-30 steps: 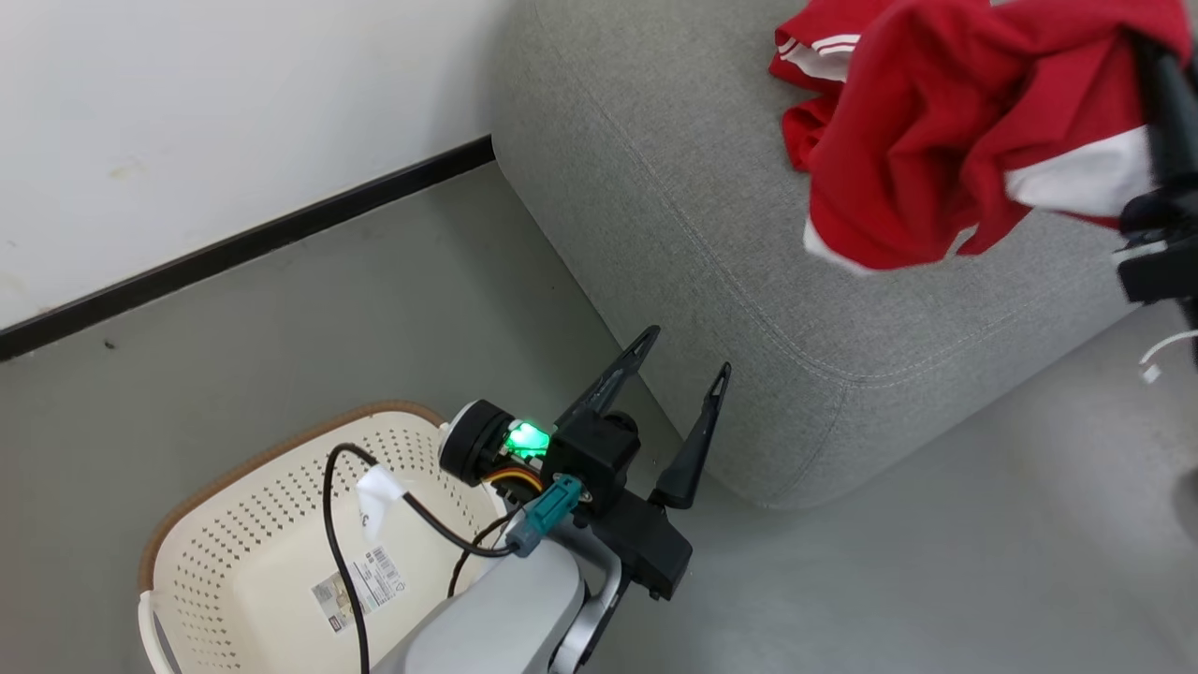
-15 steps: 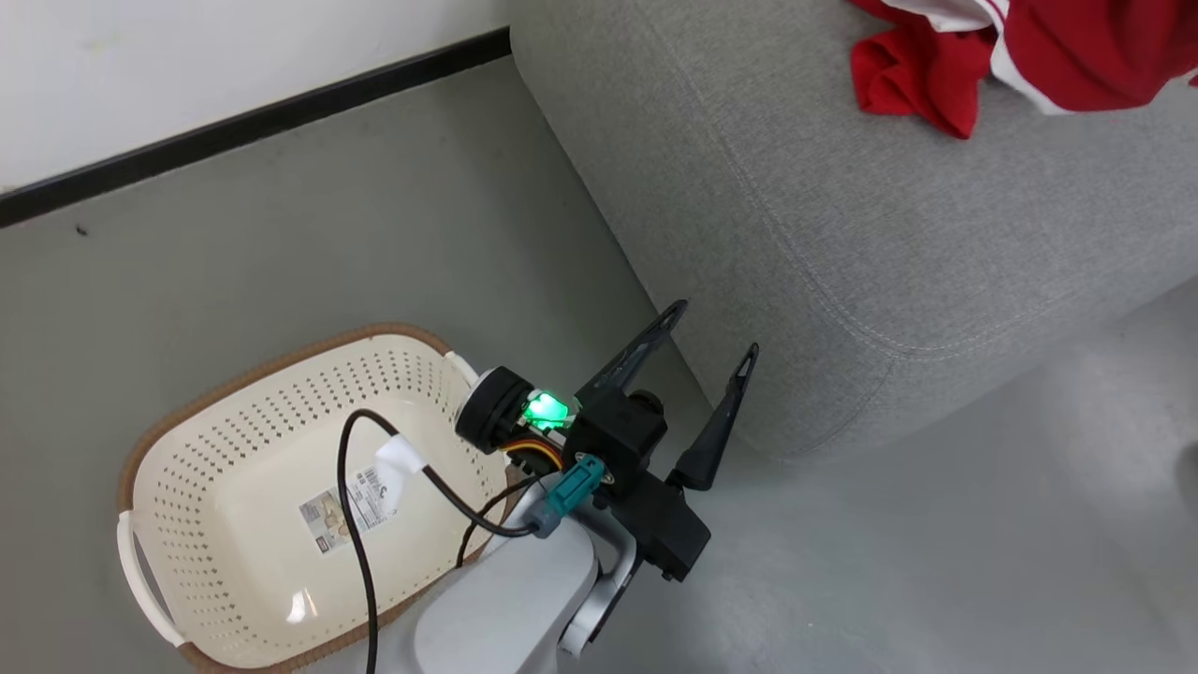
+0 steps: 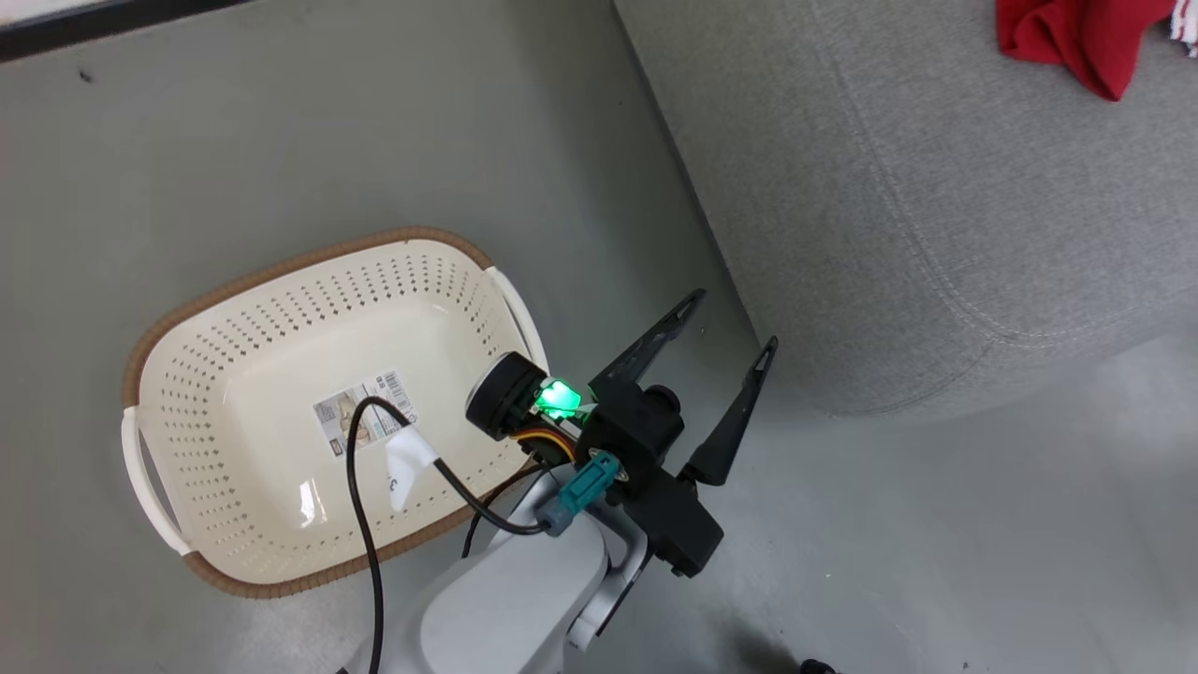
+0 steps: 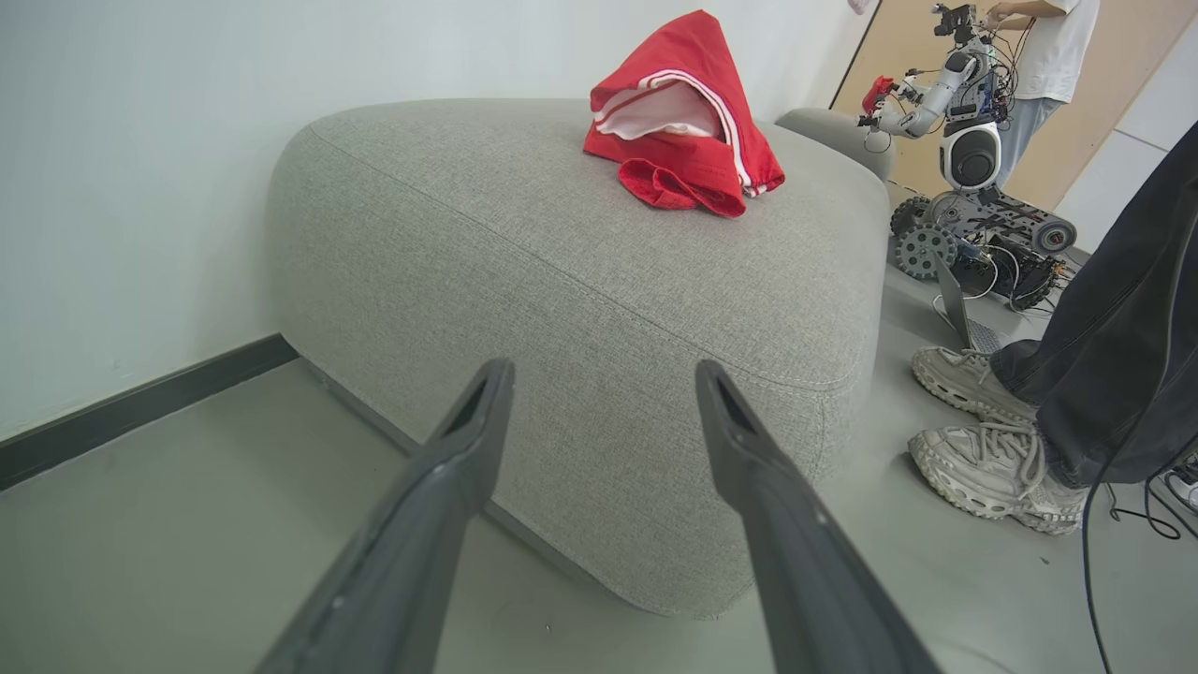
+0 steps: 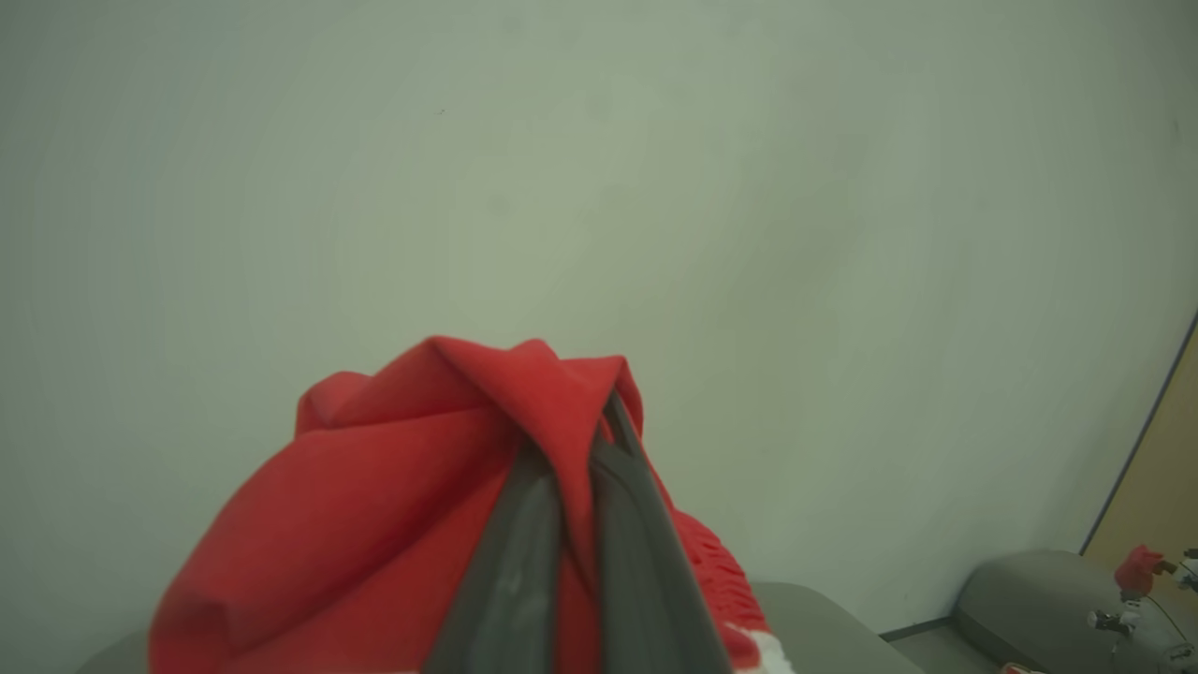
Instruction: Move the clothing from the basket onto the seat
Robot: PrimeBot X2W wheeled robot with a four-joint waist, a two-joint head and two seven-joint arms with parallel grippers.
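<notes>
The cream basket (image 3: 234, 309) with a brown rim stands on the floor at the left; its bottom shows just a barcode sticker. My left gripper (image 3: 733, 321) hangs open beside it, nothing between its fingers, pointing at the grey seat (image 3: 889, 187). In the left wrist view the same gripper (image 4: 604, 370) faces the seat (image 4: 562, 281), where red clothing (image 4: 683, 131) with white stripes rises to a peak. A corner of red clothing (image 3: 1076, 37) lies on the seat's top right. My right gripper (image 5: 573, 440) is shut on red clothing (image 5: 374, 505), held in front of a pale wall.
A person's dark trouser leg (image 4: 1123, 328) and pale shoes (image 4: 983, 459) stand on the floor right of the seat. Another robot (image 4: 969, 140) with cables sits beyond them. A black cable (image 3: 360, 524) from my left arm hangs over the basket.
The whole head picture has shifted, so the camera has moved: the basket now shows in full and the lifted red garment has left at the upper right. My left gripper stays open.
</notes>
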